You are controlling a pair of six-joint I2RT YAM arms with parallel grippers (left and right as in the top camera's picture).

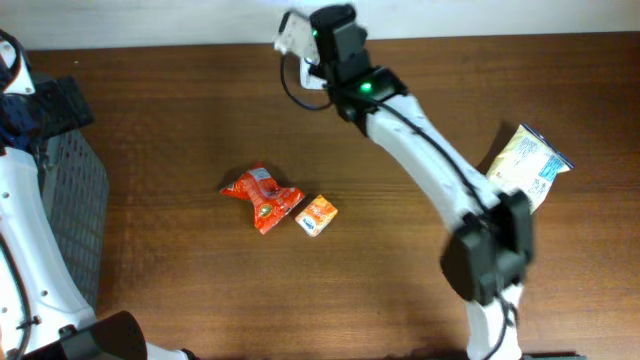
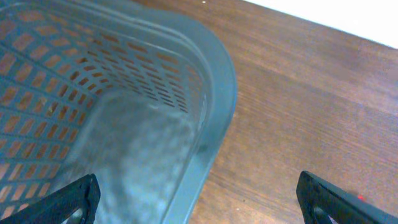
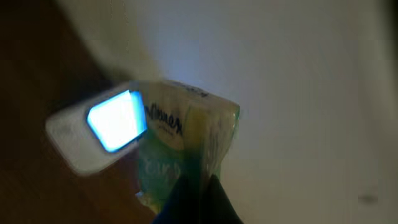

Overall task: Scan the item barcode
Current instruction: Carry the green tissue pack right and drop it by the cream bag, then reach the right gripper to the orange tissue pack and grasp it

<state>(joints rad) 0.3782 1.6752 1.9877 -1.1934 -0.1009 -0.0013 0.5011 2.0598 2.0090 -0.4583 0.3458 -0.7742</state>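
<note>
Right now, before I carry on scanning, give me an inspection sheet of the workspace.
Surface: brown wooden table.
Job's things: green pack held beside the lit scanner.
Clutter: red packet, orange carton, yellow bag, grey basket.
Grippers: left gripper open over the basket's edge; right gripper shut on the green pack.
Cables: black cable looping by the right arm.
Surroundings: white wall behind the table.

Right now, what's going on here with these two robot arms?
The right claw is shut on a green-and-yellow pack, holding it beside a glowing scanner. The left claw hangs open over the rim of a grey basket. A red packet, an orange carton and a pale bag lie on the table.
</note>
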